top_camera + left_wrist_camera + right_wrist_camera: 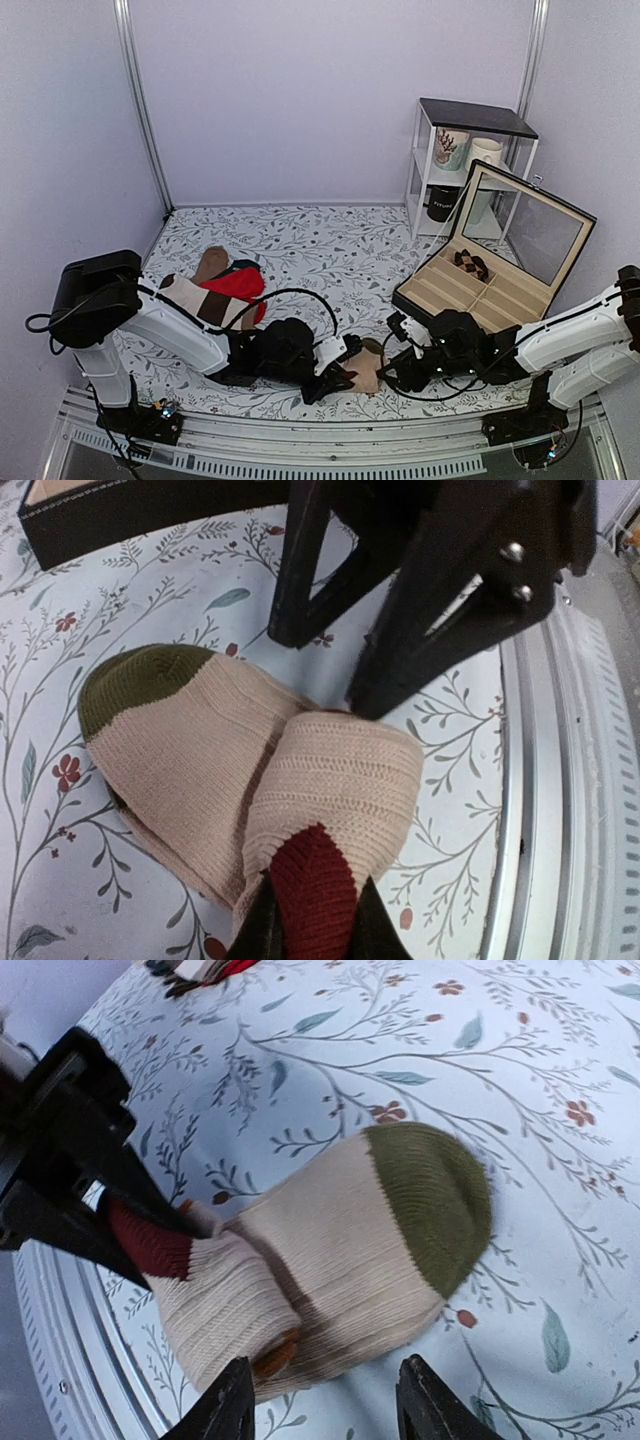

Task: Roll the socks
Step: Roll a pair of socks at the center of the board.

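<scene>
The socks [250, 770] sit loosely half-rolled. The left gripper [315, 930] pinches their red end; the right gripper [325, 1385] gapes empty just beside. Tightening seems left.

The red end of the socks [330, 780] runs out of view between the left gripper's [313, 927] fingers; the right gripper's [325, 1402] fingertips are in view.

socks [190, 750]: ribbed knit cloth, matt, soft-looking | table cover [330, 1090]: smooth flower-printed cloth, matt | right gripper [325, 1365]: black hard plastic, dull sheen | rail [570, 780]: pale grooved metal, satin finish | case [470, 295]: dark stitched outside, beige felt-like lining, glossy glass lid
</scene>
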